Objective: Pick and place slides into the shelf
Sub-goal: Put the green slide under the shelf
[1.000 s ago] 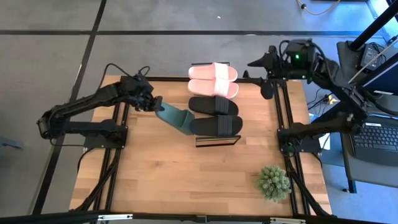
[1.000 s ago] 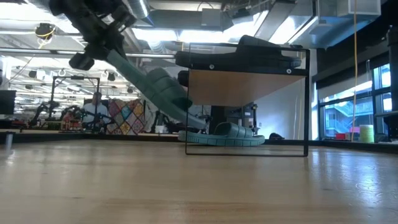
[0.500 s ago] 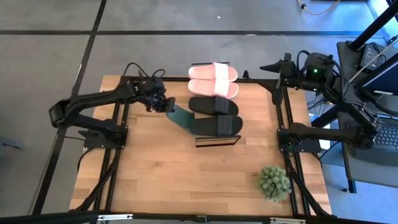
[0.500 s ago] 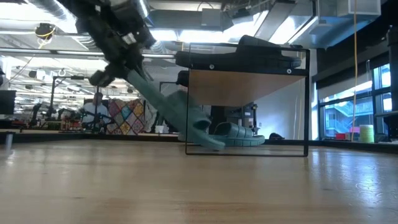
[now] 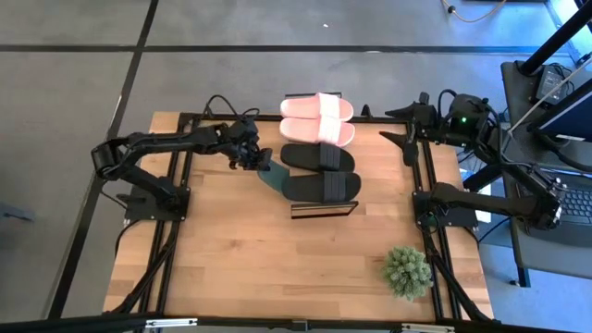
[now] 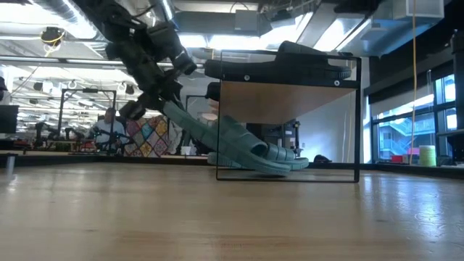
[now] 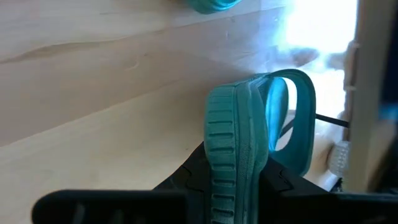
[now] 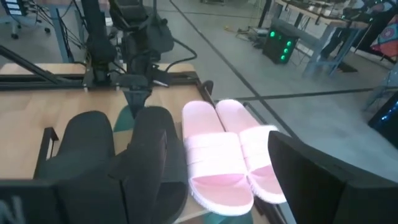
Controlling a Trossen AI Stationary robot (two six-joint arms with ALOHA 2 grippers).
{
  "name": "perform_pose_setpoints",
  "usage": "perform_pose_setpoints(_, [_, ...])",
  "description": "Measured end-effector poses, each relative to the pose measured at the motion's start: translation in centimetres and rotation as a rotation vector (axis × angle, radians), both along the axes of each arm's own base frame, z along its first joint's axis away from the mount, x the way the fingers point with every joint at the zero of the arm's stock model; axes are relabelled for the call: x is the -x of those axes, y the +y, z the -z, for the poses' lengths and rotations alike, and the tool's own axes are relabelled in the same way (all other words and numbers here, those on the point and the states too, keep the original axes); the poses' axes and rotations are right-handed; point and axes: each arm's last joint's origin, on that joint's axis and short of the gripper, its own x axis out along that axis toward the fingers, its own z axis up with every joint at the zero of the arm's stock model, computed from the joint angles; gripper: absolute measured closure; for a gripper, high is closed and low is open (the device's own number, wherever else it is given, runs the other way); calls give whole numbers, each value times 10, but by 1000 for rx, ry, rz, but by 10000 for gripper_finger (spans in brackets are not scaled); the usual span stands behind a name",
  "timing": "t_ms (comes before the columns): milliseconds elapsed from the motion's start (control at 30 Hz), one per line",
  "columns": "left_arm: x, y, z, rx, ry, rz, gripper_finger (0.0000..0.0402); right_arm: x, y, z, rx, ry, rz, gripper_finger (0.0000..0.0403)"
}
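My left gripper (image 5: 252, 159) is shut on a dark green slide (image 5: 272, 176) at the left side of the shelf (image 5: 324, 210). The slide slants down from the gripper (image 6: 156, 101), and its toe end (image 6: 279, 165) is low under the shelf's wood plank (image 6: 286, 101). A second green slide (image 7: 208, 5) lies on the table under the shelf. Pink slides (image 5: 317, 118) and black slides (image 5: 320, 172) rest sole down on the shelf's top. My right gripper (image 5: 407, 141) hangs open above the table's far right edge, touching nothing. My left gripper pinches the green slide's heel end (image 7: 231, 186) between its two fingers, one finger (image 7: 186, 177) on the underside of the sole and one on the footbed side. It comes slanting down from the table's left. The slide is sole down, strap (image 7: 301, 118) up, toe lowest.
A small potted plant (image 5: 408, 271) stands at the near right of the table. The shelf's thin black frame (image 6: 359, 119) and plank leave a low gap above the table. People and benches show in the room beyond (image 6: 109, 130).
My left gripper has gone down and toward the table's right, to the shelf, still shut on the green slide. The slide's toe end has slid in under the shelf's plank, and the slide now slants less steeply. My right gripper has sunk and drawn back toward the right edge.
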Motion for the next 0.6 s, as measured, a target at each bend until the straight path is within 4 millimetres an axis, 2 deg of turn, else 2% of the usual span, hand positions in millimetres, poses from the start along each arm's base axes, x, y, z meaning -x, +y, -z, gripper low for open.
perform_pose_setpoints(300, [-14,4,21,28,32,-28,349,13,8,15,-17,-27,8,122])
perform_pose_setpoints(600, [-21,11,34,39,52,-118,349,26,17,16,10,-63,7,122])
